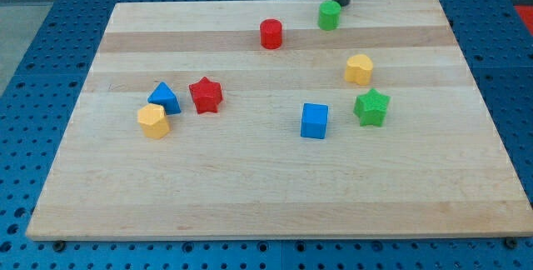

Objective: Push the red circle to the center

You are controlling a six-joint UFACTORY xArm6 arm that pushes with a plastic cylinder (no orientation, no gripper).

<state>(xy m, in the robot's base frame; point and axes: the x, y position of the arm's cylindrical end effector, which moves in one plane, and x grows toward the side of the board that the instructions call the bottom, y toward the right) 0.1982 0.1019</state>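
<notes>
The red circle [271, 33] is a short red cylinder standing near the view's top, about on the board's middle line. My tip [341, 4] is at the view's top edge of the board, just to the upper right of a green block [329, 15] and close to or touching it. The tip is well to the right of the red circle and apart from it.
A red star [205, 95], a blue triangle [165, 97] and a yellow block [153, 121] sit at the left. A yellow block [359, 68], a green star [371, 107] and a blue cube [314, 121] sit at the right. The wooden board [250, 195] lies on a blue table.
</notes>
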